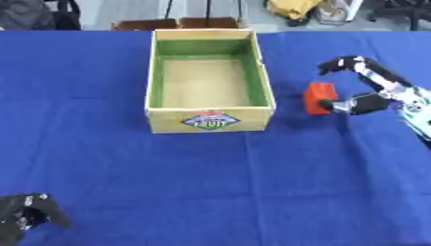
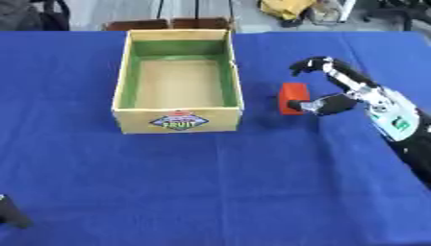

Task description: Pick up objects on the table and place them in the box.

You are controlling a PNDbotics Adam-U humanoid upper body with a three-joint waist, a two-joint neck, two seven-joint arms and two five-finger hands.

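Reaching with right hand (image 2: 336,91) spread open, thumb touching red block (image 2: 293,104) just left of it; looking light, rigid, smooth-sided; best pinching opposite flat faces before lifting toward cardboard box (image 2: 123,84)

Blue tablecloth (image 1: 252,182) matt cloth, creased; box (image 1: 209,122) matt cardboard, green-lined; red block (image 1: 318,97) smooth.

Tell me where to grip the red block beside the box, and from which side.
Grip the red block across its front and back faces, coming from its right, away from the box. It stands upright on the blue cloth with a gap on the box side. The right robot hand is already there, thumb at the block's front face, fingers arched above.
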